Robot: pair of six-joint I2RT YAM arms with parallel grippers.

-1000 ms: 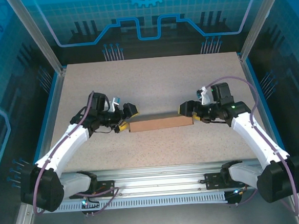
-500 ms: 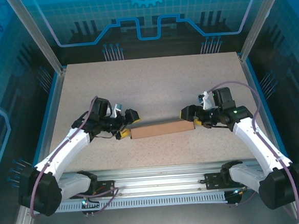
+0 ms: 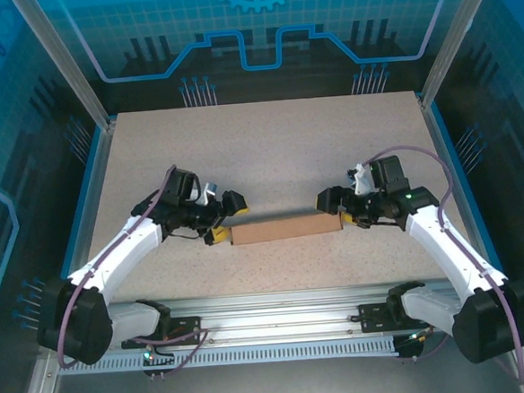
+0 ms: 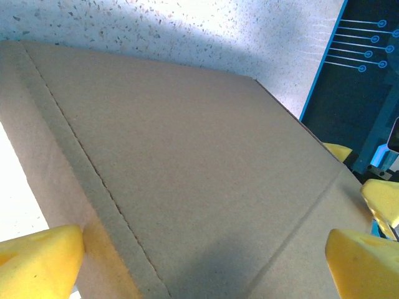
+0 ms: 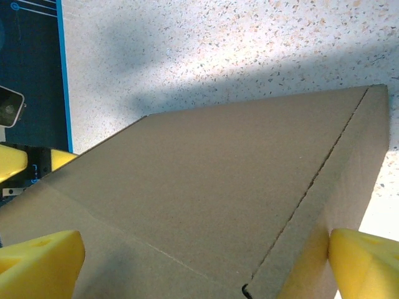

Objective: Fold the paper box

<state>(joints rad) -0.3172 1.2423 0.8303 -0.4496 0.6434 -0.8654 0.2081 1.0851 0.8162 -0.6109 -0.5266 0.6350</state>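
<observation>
As both hands stand open, the paper box (image 3: pixel 285 228) is held up between them above the table (image 3: pixel 267 142)

Where the top view looks down on the speckled table, the paper box sits a little nearer the arm bases than the middle, closed up into a long, low brown block. Its long axis runs left to right, with the left end slightly closer to the bases. It is held clear of the table surface.

Left hand (image 3: pixel 225 220): open, jaws spread wide, placed at the left end of the box with one finger to the far side and one to the near side of that end. In the left wrist view the cardboard (image 4: pixel 187 174) lies between the two yellow pads (image 4: pixel 37 261). The pad at lower left sits against the box edge. Whether it presses on the edge cannot be determined.

Right hand (image 3: pixel 335 209): open, jaws equally wide, placed at the right end of the box in mirrored fashion. In the right wrist view the cardboard (image 5: pixel 206 187) lies between the yellow pads (image 5: pixel 368 261), and the right-side pad is pressed against the box edge.

A scored fold line (image 4: pixel 100 180) runs along the box face in both wrist views. The two hands hold the box between them
</observation>
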